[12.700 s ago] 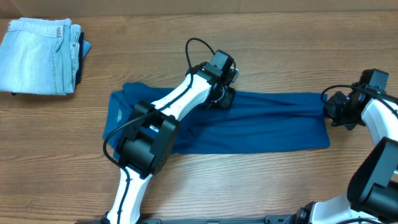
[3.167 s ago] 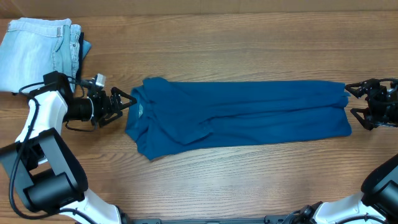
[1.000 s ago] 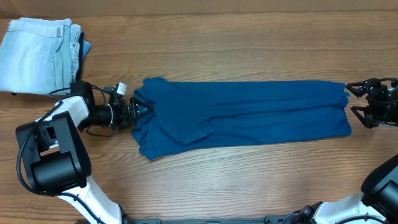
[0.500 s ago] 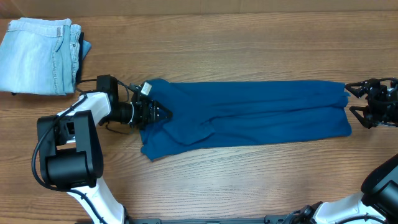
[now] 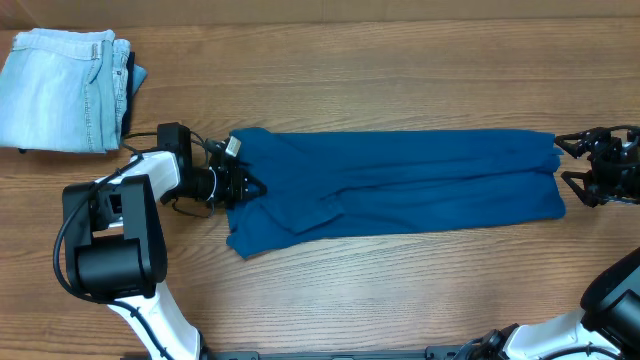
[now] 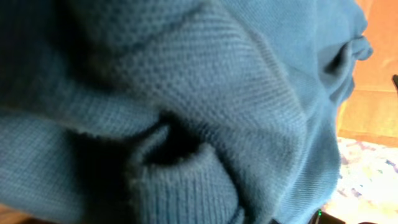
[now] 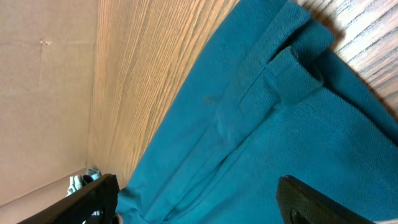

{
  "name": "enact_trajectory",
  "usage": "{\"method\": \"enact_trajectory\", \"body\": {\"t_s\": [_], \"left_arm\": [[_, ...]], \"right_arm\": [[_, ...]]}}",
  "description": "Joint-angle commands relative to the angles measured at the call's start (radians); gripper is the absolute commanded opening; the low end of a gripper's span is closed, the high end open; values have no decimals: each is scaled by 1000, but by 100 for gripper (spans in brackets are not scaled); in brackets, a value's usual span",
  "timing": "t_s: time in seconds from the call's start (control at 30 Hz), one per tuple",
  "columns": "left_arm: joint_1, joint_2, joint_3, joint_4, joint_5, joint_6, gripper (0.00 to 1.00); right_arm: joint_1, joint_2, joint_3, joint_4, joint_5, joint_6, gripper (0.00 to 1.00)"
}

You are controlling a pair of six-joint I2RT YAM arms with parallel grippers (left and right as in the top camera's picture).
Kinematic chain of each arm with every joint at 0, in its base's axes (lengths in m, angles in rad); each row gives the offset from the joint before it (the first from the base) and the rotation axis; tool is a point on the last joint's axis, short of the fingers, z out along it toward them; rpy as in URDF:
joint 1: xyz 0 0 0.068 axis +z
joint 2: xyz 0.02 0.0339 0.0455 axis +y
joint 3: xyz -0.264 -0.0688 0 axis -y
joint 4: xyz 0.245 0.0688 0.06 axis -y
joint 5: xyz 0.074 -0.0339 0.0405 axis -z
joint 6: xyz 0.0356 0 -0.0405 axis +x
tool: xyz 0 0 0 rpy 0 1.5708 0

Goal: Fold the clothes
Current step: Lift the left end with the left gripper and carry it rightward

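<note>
**Shirt could slip**

The blue shirt [image 5: 400, 185] lies across the table's [image 5: 350, 70] middle. The left gripper [image 5: 245, 186] sits at its 9 o'clock end. It's closing on the cloth. The right gripper [image 5: 562, 160], at 3 o'clock, is wide open and empty. A weak pinch there — the cloth drops.

Polo shirt [image 5: 400, 185] deep teal-blue; jeans [image 5: 60, 90] pale blue; table [image 5: 350, 80] brown woodgrain

Soft, even light falls from above on the wooden table [image 5: 400, 60]; the overhead view is sharp, with only thin shadows along the edges of the polo shirt [image 5: 400, 185]; the left wrist view is dim, its left side dark and blurred, its right corner washed out; the right wrist view is bright, its wood grain smeared at the upper right.
</note>
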Motion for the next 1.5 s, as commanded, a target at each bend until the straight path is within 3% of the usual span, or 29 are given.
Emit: {"method": "enact_trajectory", "body": {"t_s": [0.0, 0.23, 0.63, 0.93, 1.23, 1.47], "left_arm": [[-7, 31, -14, 26, -31, -91, 18], [28, -19, 56, -20, 6, -145, 4], [113, -212, 285, -320, -129, -105, 5], [110, -216, 364, -410, -128, -101, 5], [37, -252, 547, -476, -175, -130, 5], [-114, -252, 601, -479, -241, -173, 6]], "right_arm": [[-3, 0, -4, -1, -13, 0, 85], [-3, 0, -4, -2, -13, 0, 85], [-3, 0, -4, -6, -13, 0, 85], [-3, 0, -4, -13, -14, 0, 85], [-3, 0, -4, -13, -14, 0, 85], [-3, 0, -4, -13, -14, 0, 85]]}}
